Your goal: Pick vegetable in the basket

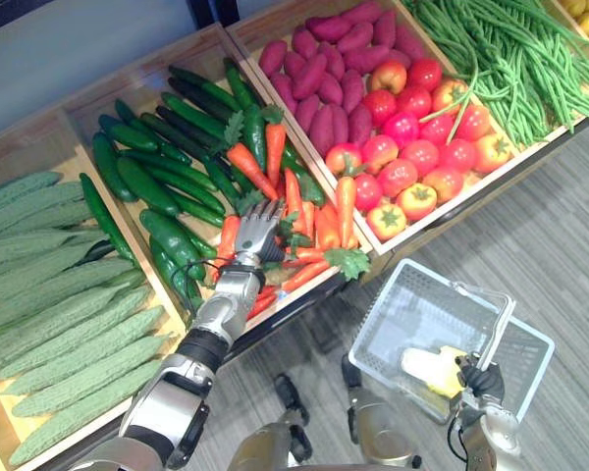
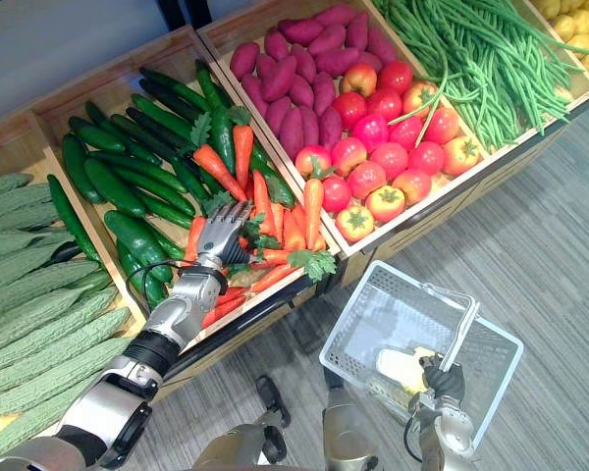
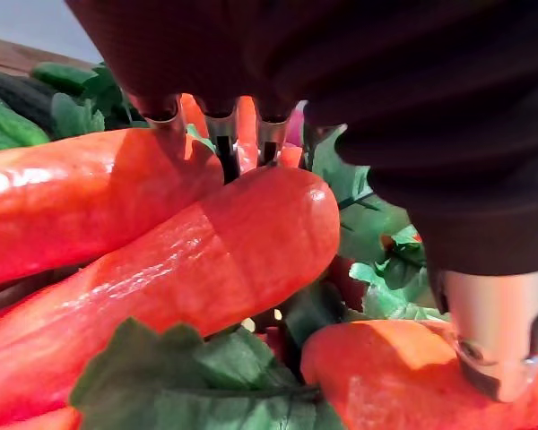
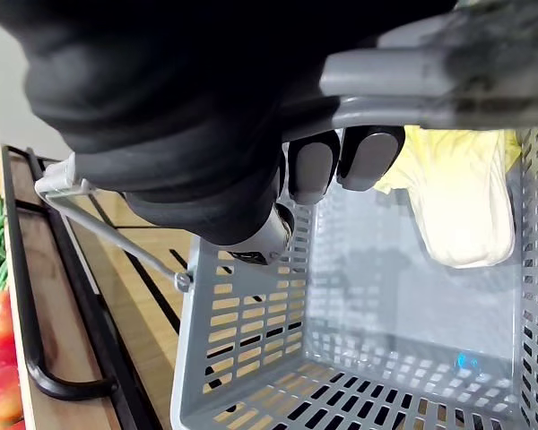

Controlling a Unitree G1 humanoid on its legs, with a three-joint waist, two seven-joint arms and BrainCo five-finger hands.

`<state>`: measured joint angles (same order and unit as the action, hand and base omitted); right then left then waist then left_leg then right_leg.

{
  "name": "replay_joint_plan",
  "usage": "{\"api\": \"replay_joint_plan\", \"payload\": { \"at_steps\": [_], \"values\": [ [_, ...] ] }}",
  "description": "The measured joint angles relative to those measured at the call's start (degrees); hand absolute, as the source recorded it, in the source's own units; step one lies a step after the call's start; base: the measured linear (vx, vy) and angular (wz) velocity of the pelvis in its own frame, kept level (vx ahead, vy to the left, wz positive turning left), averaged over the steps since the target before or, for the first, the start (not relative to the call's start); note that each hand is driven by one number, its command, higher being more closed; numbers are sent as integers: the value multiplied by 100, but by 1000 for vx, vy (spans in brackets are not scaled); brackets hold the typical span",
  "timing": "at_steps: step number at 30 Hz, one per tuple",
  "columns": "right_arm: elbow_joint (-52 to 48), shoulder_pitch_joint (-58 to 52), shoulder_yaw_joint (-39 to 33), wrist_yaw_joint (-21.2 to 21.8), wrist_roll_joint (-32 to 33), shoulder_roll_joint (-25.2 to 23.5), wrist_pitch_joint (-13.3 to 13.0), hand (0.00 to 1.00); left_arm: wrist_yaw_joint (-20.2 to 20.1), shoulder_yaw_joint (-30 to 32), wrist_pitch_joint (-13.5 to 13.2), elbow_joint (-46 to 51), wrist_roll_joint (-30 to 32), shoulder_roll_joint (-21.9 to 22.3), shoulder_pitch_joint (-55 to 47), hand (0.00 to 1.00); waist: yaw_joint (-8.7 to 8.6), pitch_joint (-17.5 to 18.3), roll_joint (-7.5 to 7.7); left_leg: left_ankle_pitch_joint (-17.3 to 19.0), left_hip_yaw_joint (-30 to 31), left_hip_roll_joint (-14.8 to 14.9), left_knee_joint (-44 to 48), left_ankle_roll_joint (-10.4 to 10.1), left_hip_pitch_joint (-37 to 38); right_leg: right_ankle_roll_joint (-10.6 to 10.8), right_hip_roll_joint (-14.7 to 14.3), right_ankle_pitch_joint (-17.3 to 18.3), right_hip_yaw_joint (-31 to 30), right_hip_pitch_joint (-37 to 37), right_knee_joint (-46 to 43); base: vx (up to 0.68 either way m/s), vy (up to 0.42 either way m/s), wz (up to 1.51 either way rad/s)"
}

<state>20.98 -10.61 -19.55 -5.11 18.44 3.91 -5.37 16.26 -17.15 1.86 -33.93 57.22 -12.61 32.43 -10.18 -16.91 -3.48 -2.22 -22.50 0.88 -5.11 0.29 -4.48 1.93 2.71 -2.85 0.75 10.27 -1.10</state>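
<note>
Left hand on the carrots, right hand carrying the basket.
Left hand (image 1: 258,228) was open, fingers straight and spread over the carrots (image 1: 346,201) in the wooden crate (image 1: 147,69), thumb (image 3: 498,340) touching one. Right hand (image 1: 483,379) was curled round the handle (image 1: 499,329) of the grey basket (image 1: 412,304); a pale yellow vegetable (image 1: 432,368) lay inside it.
</note>
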Motion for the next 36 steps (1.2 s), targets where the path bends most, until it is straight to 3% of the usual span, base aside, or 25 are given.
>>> {"api": "replay_joint_plan", "payload": {
  "at_steps": [5,6,14,17,21,36],
  "values": [
    [0,-2,-1,8,-2,-1,0,100,11,188,-71,412,-100,10,-309,0,-2,-51,-54,0,11,4,-1,0,-1,3,-3,4,28,-7,8,6,-7,0],
    [0,-3,-2,9,-2,-1,0,100,27,216,-103,464,-147,10,-378,100,-2,-51,-54,0,23,6,0,0,-1,3,-5,6,43,-13,10,0,0,0],
    [0,-3,-4,9,-3,0,-8,100,137,643,-121,652,-261,-14,-607,100,18,-51,-54,1,59,5,4,0,29,6,1,12,56,-60,9,0,0,3],
    [0,-4,-4,10,-2,0,-7,100,139,650,-124,660,-261,-88,-663,100,24,-51,-55,1,58,6,3,0,28,6,1,12,56,-58,10,0,0,0],
    [0,-5,-8,18,-2,2,-45,100,-153,623,-106,305,-308,-167,-809,100,0,-52,-56,1,45,2,-8,0,-7,7,0,12,42,-14,17,0,0,-1],
    [0,5,-13,19,0,3,-73,100,-116,620,-177,613,-724,-174,-899,100,19,-51,-59,1,50,6,2,0,3,5,-4,13,45,-34,21,0,0,0]
  ]
}}
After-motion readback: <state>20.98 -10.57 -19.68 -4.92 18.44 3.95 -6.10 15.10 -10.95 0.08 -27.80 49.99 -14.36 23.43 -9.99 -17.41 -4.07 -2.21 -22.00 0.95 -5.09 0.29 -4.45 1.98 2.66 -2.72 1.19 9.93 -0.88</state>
